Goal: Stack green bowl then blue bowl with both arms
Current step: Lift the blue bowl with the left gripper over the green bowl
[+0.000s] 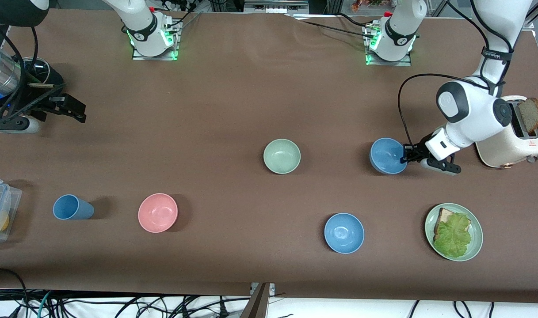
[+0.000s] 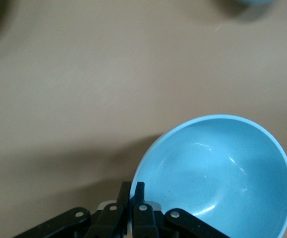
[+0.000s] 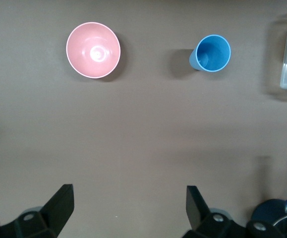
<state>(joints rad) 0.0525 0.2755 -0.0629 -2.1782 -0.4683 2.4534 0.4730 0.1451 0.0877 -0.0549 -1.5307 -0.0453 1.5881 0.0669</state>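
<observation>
Robot arms worked at a brown table (image 1: 233,101). The left gripper (image 1: 404,155) had its two fingers pinched shut on the rim of the blue bowl (image 1: 387,155), at the edge facing the left arm's end of the table; in the left wrist view the black fingers (image 2: 138,191) met over the thin wall of the bowl (image 2: 217,173). The green bowl (image 1: 281,156) sat apart, toward the right arm's end from the blue bowl. A second, brighter blue bowl (image 1: 344,232) lay nearer the front camera, beside a green plate (image 1: 475,247) of toast and lettuce. A toaster (image 1: 512,145) stood close beside the left arm.

The right gripper (image 1: 70,108) waited above the right arm's end of the table with its jaws wide apart and nothing in them; a pink bowl (image 3: 93,50) and a blue cup (image 3: 211,53) showed below it.

To do this step well, the pinch probably needed to stay firm on the thin rim, the lift straight up and level, clearing the toaster before carrying the bowl over the green bowl.
</observation>
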